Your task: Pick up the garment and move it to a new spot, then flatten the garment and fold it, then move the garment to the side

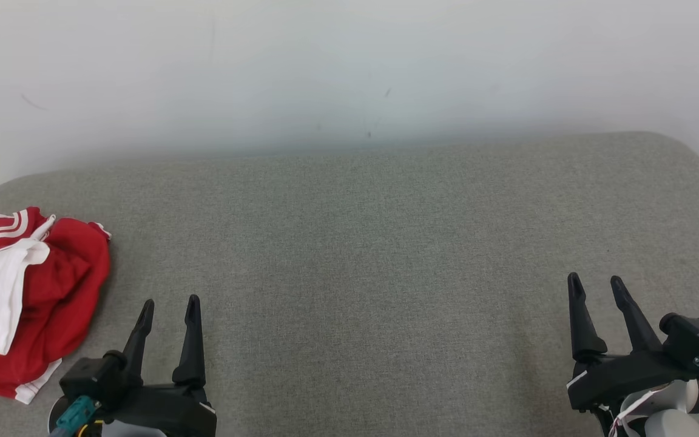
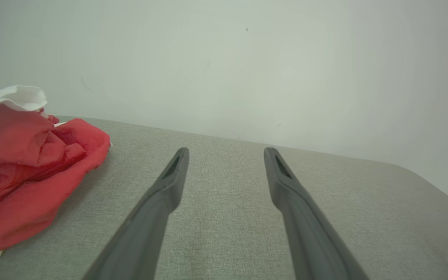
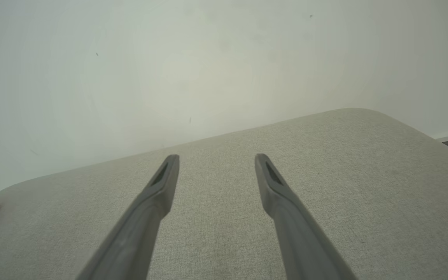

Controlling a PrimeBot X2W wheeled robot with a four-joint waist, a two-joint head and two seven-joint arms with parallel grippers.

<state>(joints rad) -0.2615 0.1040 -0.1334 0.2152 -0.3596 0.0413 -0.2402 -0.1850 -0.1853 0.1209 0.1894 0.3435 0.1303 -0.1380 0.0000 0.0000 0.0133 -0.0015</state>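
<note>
Left end effector [image 1: 170, 300] and right end effector [image 1: 595, 278] both open and empty; garment [image 1: 64, 285] crumpled at the left edge.
Nearest the head camera, each pair of dark fingers stands spread, tips pointing away over the grey fabric-covered surface [image 1: 355, 243], possibly a cushion or mattress; its make is hard to tell. The left end effector sits near the garment without touching it, while the right one is well apart at the opposite side. The garment is a red heap with a white panel and white stripes, lying at the surface's left end by the rounded corner. Behind the surface stands a plain pale wall [image 1: 325, 73] with a few faint marks.
</note>
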